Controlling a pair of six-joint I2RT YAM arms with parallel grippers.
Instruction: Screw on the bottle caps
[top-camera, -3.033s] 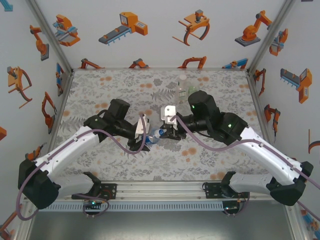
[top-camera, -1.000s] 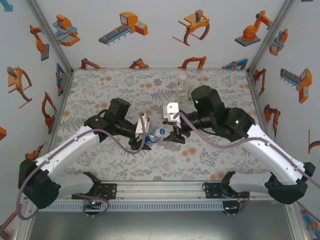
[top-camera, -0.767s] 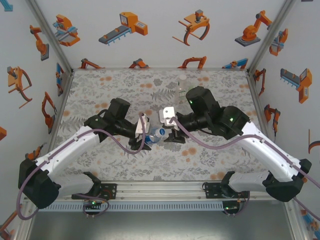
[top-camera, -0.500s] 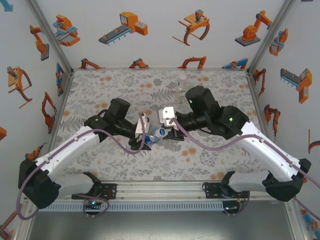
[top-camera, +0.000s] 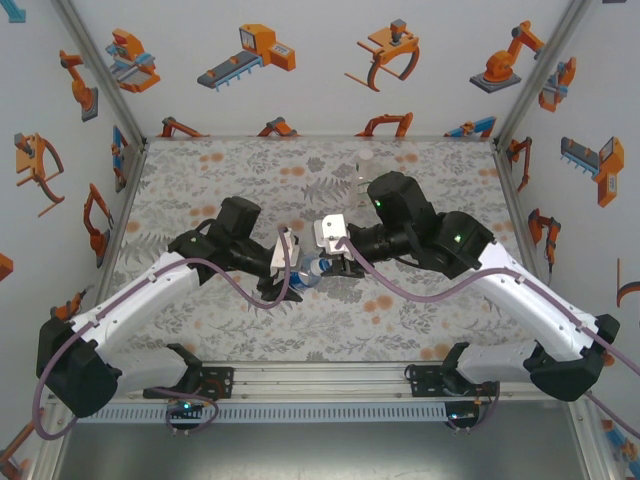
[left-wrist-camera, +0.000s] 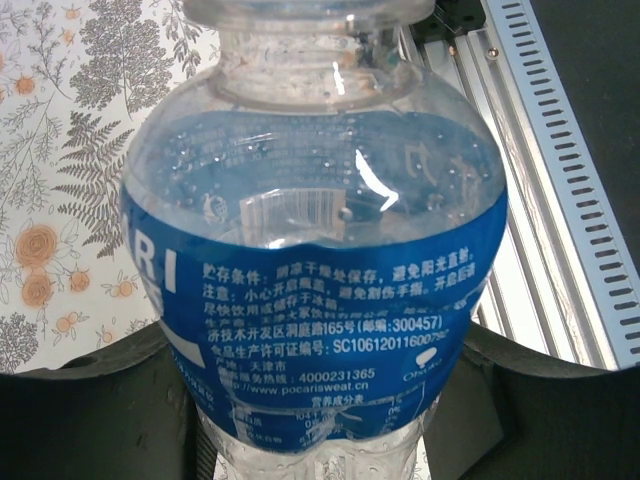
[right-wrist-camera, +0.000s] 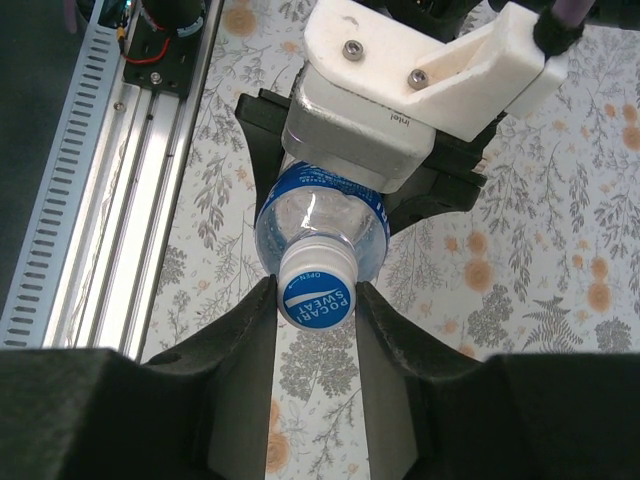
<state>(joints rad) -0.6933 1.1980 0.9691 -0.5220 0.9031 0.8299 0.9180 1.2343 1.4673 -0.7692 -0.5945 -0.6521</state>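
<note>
One blue-label bottle lies at centre of my right wrist frame, with its cap on the neck. My right gripper pinches that cap from both sides. My left gripper clamps the bottle body, mid-frame in the top view. Floral table is underneath.

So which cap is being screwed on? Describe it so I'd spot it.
At the middle of the table, the left gripper holds the blue-labelled bottle. The cap sits on its neck between the jaws of the right gripper. Its blue top reads POCARI SWEAT.
</note>
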